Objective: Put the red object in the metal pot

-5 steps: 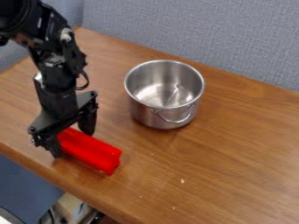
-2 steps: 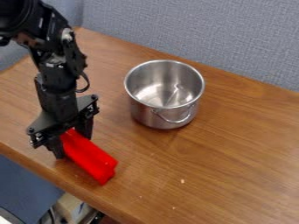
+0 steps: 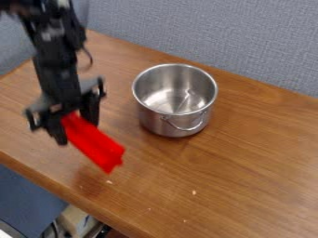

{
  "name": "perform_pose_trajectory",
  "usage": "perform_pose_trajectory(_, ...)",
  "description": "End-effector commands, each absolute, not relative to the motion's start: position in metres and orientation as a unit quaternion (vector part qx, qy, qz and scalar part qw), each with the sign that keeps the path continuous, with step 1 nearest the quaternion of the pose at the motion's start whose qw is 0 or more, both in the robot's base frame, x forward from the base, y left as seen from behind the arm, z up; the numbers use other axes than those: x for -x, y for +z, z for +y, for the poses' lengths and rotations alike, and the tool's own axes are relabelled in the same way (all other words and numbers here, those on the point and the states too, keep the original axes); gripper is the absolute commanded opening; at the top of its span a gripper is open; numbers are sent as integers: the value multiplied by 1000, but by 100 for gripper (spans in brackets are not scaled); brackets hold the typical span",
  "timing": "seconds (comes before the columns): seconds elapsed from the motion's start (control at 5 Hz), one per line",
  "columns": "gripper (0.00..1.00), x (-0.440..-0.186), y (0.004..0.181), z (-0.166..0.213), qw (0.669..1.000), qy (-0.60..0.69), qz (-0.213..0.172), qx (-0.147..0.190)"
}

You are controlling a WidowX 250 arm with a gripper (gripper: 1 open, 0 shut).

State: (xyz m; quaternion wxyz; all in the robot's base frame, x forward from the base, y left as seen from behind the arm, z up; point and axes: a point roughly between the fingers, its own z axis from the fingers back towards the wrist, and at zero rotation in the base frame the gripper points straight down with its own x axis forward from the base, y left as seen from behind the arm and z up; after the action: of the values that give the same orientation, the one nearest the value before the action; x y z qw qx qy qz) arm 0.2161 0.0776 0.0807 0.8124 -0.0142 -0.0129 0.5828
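My gripper (image 3: 70, 124) hangs over the left part of the wooden table, pointing down and shut on the upper end of the red object (image 3: 95, 143). This bright red long block tilts down to the right, its lower end raised clear of the tabletop. The metal pot (image 3: 174, 98), shiny, round and empty, stands to the right of the gripper and a little farther back, with a small loop handle on its near rim. Pot and block are apart.
The wooden table (image 3: 236, 177) has its front edge running diagonally along the lower left. A grey wall (image 3: 236, 37) stands behind the table.
The gripper closed on the red object's end and then rose, lifting the block off the table so that it hangs tilted. The pot stayed put.
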Motion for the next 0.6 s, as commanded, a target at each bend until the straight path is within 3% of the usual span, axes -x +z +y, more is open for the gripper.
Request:
perform_pose_trajectory(0.0, 0, -228, 118, 83, 832, 552, -31, 52)
perform_pose_trajectory(0.4, 0, -248, 125, 54, 849, 523, -23, 67)
